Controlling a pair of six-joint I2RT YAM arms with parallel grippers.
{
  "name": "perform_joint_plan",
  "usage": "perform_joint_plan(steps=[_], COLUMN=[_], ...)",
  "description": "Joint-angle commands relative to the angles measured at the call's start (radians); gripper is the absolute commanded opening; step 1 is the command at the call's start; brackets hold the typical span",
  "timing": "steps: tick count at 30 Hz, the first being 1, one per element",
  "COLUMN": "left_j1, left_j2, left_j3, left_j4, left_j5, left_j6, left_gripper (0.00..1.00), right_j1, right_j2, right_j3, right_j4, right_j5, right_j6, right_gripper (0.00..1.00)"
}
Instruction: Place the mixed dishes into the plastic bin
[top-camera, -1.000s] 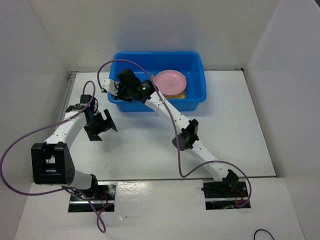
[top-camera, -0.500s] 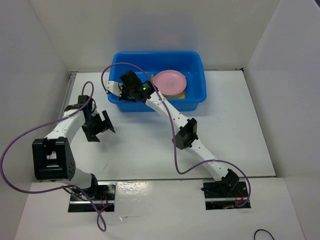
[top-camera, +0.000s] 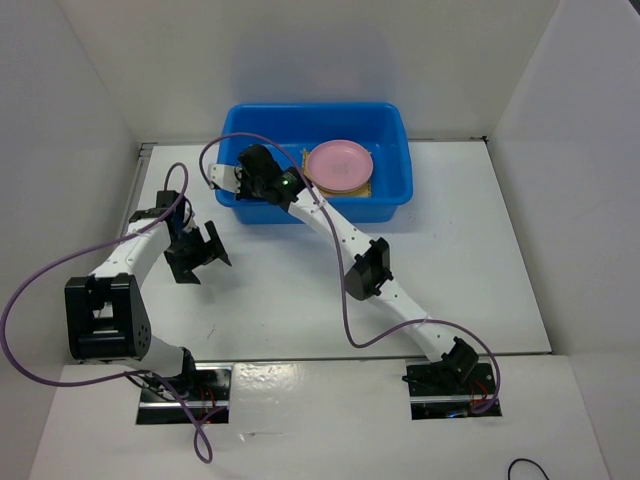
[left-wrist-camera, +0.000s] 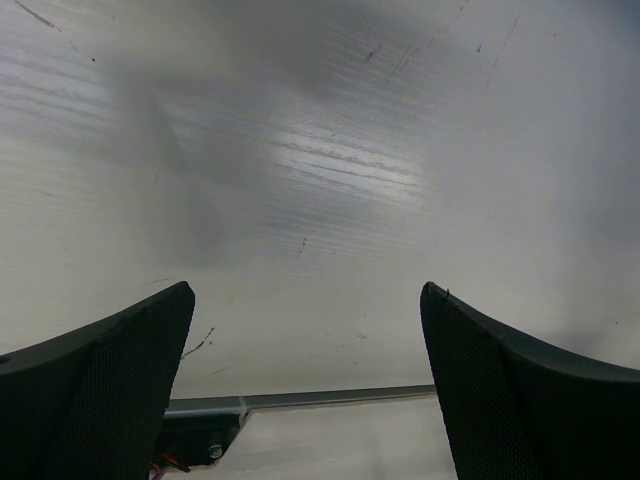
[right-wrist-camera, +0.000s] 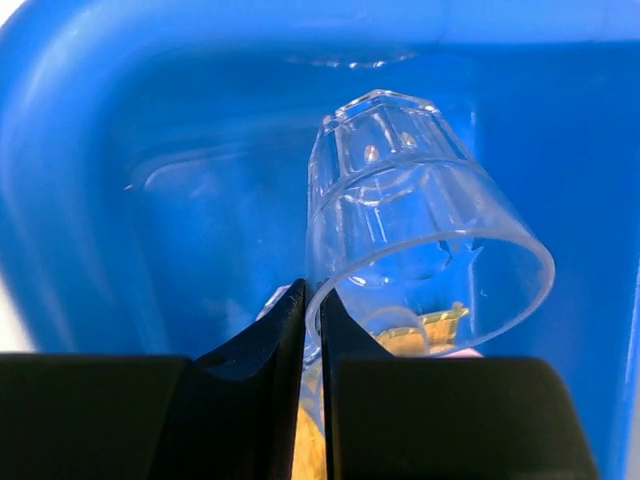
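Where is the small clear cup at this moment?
Right wrist view: the small clear cup, tilted, is pinched by its rim in the right gripper, inside the left end of the blue bin; the pink plate lies further right.

Glossy blue plastic bin (right-wrist-camera: 90, 200), clear smooth cup (right-wrist-camera: 420, 230), scuffed matt table (left-wrist-camera: 320, 180).

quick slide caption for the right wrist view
The right gripper pinches the rim of the clear cup, holding it tilted over the blue bin.
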Motion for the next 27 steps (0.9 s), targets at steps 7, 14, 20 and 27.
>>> perform_joint_plan(steps=[7, 14, 20, 27], left_j1=[0.024, 0.054, 0.074, 0.083], left_j2=[0.014, 0.023, 0.023, 0.033], left_j3=[0.033, 0.033, 0.033, 0.033], left_j4=[-0.006, -0.006, -0.006, 0.003], left_j5=[0.007, 0.025, 0.035, 0.044], left_j6=[0.021, 0.021, 0.03, 0.04], left_gripper=[1.0, 1.0, 1.0, 1.0], right_j1=[-0.011, -0.033, -0.042, -0.042], right_j2=[0.057, 0.009, 0.009, 0.018], right_j3=[0.039, 0.039, 0.039, 0.039], right_j4=[-0.005, -0.131, -0.18, -0.18], right_j5=[0.026, -0.044, -0.017, 0.014], right_j6=[-0.155, -0.253, -0.298, -0.325], right_gripper=[0.15, 0.2, 0.2, 0.26])
